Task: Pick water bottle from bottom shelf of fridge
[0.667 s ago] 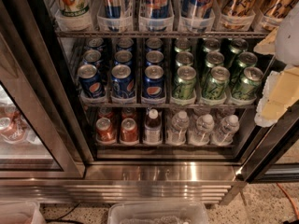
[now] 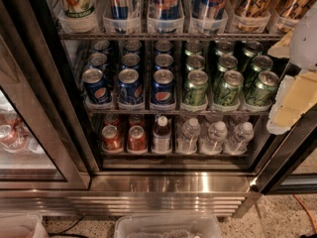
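The fridge [image 2: 173, 182] stands open before me, dark frame above a shiny steel base. Its bottom shelf [image 2: 173, 152] holds red-orange cans [image 2: 124, 138] at left, a white-capped bottle with dark contents [image 2: 161, 134] in the middle, and three clear water bottles at right: one [image 2: 189, 135], one [image 2: 215, 136], one [image 2: 239, 137]. More bottles stand behind them, partly hidden. My gripper [image 2: 292, 98], cream and white, is at the right edge of the view, level with the green-can rack, above and right of the water bottles and apart from them.
The rack above holds blue cans [image 2: 130, 86] and green cans [image 2: 228, 86]. Tall cans [image 2: 166, 4] fill the top rack. A glass sliding door [image 2: 25, 133] covers the left side. A clear plastic bin [image 2: 168, 228] sits on the floor in front.
The view has not changed. The gripper stays at the right edge, about the same height.
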Controlling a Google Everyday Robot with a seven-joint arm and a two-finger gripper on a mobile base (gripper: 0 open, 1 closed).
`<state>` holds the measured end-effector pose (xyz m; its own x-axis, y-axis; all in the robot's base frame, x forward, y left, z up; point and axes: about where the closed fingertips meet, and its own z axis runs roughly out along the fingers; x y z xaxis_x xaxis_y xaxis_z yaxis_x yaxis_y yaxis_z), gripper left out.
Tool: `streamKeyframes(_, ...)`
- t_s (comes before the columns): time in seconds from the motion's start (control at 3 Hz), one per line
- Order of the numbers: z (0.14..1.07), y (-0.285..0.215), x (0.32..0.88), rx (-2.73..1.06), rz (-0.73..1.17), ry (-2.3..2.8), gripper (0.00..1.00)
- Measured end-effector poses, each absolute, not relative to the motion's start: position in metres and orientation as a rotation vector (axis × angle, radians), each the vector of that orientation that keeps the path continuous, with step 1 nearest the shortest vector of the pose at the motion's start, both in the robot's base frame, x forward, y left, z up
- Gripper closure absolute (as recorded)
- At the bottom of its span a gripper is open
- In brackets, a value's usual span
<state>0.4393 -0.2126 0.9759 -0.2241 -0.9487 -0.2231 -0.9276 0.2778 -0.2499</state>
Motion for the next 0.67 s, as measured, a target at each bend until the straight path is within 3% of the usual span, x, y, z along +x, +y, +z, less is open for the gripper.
streamKeyframes(0.67,0.951,-0.158,0.423,-1.574,0.076,2.194,0.0)
